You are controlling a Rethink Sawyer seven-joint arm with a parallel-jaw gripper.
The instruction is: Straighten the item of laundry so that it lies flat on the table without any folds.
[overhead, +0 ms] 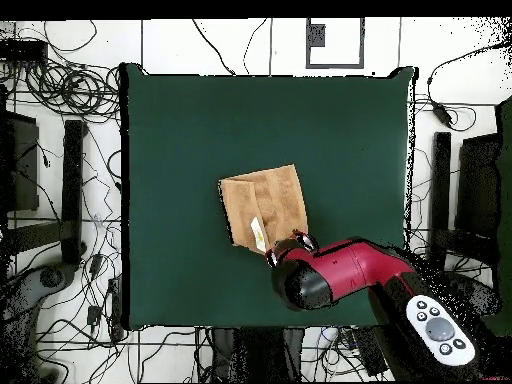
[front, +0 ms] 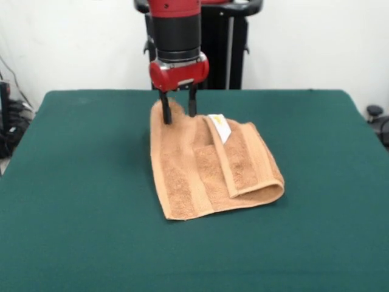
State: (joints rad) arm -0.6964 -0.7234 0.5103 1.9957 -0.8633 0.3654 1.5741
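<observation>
Orange-tan towel near the middle of the green table, folded over itself along its right side, white tag up on the fold. Long axis from the far corner toward the camera in the front view. Gripper over that far corner, fingers either side of a raised peak of cloth, seemingly pinching it.

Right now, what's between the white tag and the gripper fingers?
Only the towel itself: the front view shows orange terry between the tag and the fingers.
</observation>
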